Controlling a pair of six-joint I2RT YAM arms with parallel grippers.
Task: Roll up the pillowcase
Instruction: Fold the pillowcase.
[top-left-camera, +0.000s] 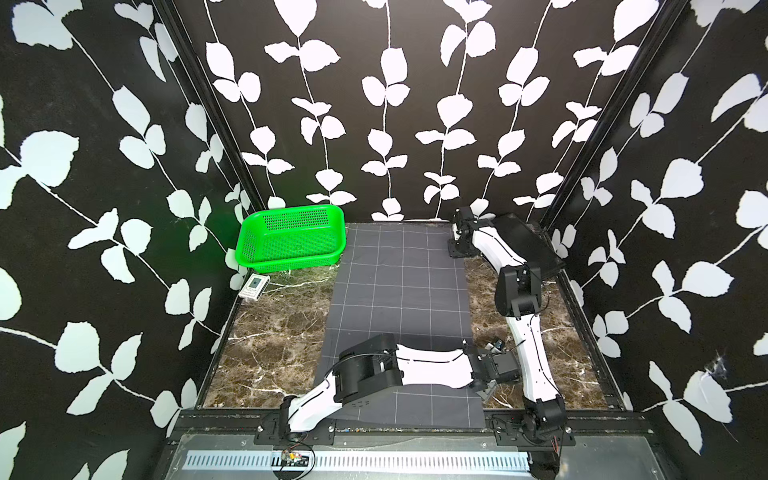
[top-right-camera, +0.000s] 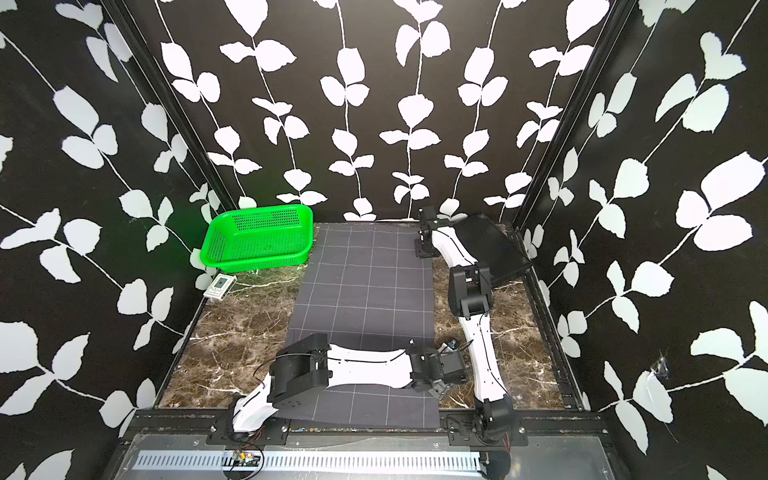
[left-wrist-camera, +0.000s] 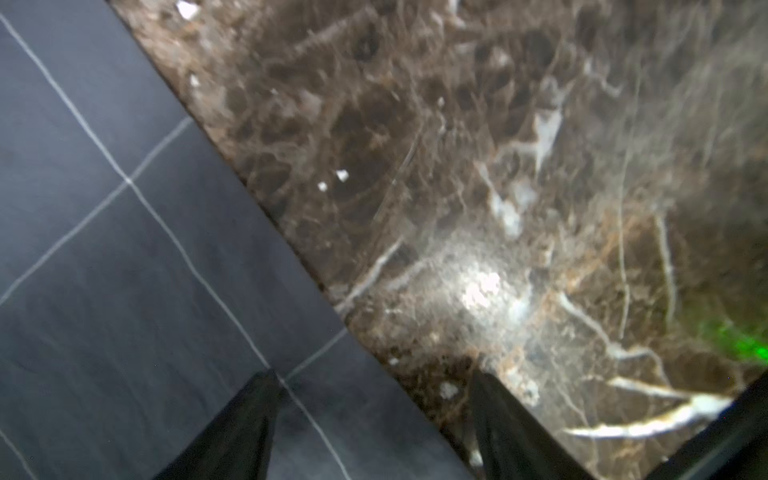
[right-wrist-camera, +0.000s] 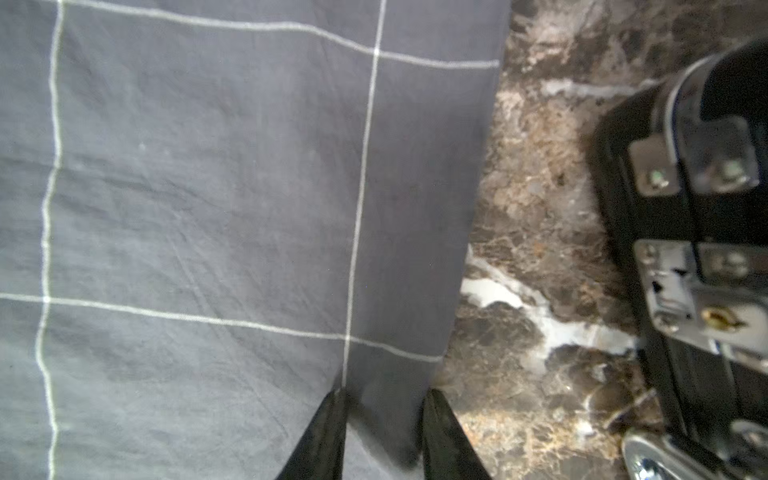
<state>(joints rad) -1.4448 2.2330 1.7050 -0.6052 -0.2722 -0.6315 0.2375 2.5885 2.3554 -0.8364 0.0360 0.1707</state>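
Right claw astride pillowcase edge, left claw too

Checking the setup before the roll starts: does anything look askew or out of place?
The green basket crowds the pillowcase's far corner, touching or overlapping it; I cannot tell which. The pillowcase's near end overhangs the table onto the black rail. Otherwise it lies flat.

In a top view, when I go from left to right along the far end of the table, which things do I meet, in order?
green basket → pillowcase → black case
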